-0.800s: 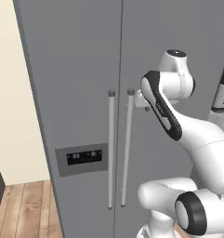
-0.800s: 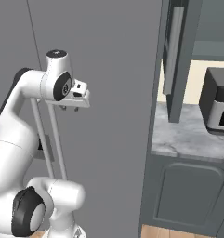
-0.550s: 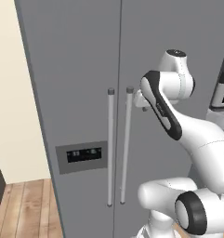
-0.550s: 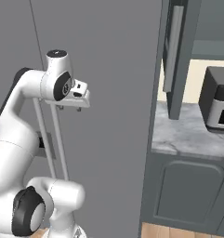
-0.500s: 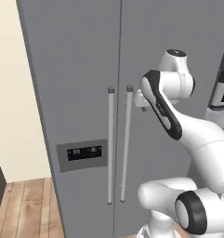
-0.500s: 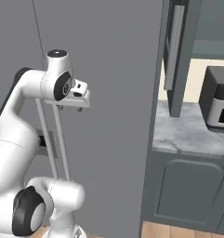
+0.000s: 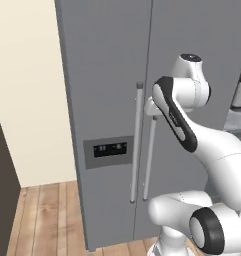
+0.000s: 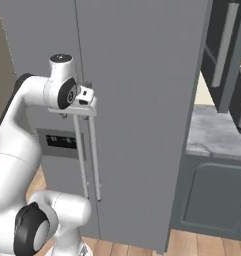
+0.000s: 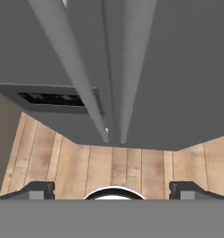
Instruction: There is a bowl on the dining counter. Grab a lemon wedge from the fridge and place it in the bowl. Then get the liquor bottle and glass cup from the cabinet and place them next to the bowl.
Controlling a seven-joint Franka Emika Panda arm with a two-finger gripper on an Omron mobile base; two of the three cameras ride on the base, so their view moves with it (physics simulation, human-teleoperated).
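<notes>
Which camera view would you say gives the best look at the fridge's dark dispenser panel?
The left base view: the dispenser panel faces the camera, unobstructed. In the right base view the arm hides part of it; the hand view catches a foreshortened strip.

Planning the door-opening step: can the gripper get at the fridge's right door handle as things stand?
Probably yes. The gripper is open at the top of the right door handle on the fridge, and nothing stands between them. Both doors are shut.

No words or numbers can be made out anywhere. The dark dispenser panel [image 7: 108, 150] on the fridge [image 7: 107, 65], left of its handles, shows only tiny unreadable marks.
</notes>
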